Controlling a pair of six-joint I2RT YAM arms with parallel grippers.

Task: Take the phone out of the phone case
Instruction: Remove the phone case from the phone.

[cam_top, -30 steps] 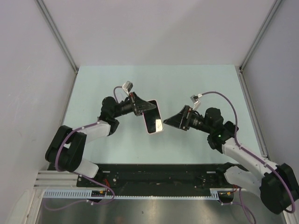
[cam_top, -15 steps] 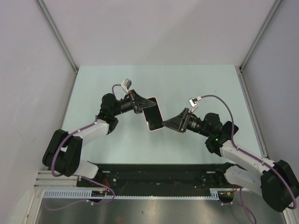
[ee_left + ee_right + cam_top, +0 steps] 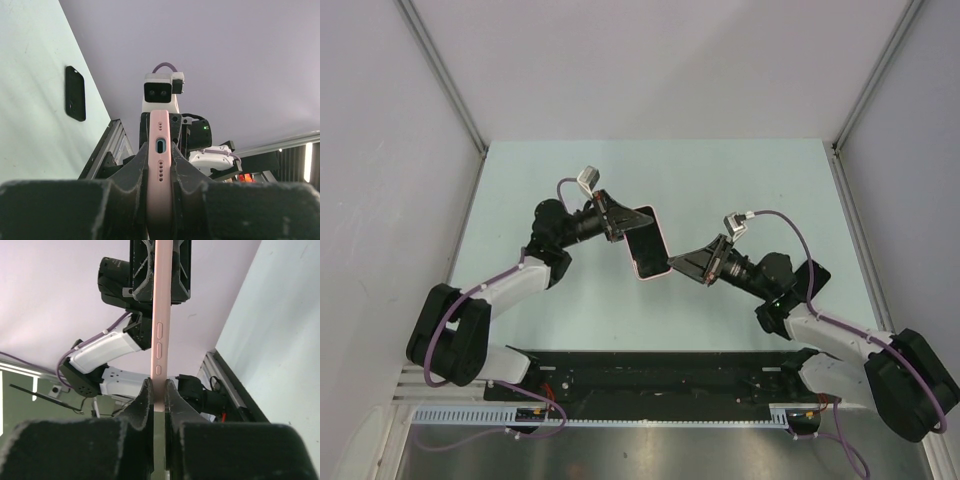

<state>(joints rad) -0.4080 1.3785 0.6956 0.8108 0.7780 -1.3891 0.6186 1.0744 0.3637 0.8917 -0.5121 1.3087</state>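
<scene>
Holding the phone case [image 3: 161,315] aloft over the table [image 3: 740,180], left pincer [image 3: 625,228] pinching its far end, right pincer [image 3: 672,264] its near corner; phone [image 3: 644,245] not yet out.

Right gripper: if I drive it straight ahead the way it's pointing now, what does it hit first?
The right gripper is clamped on the thin pale pink phone case; pushing on, it would likely run along that edge into the left gripper holding the far end.
</scene>
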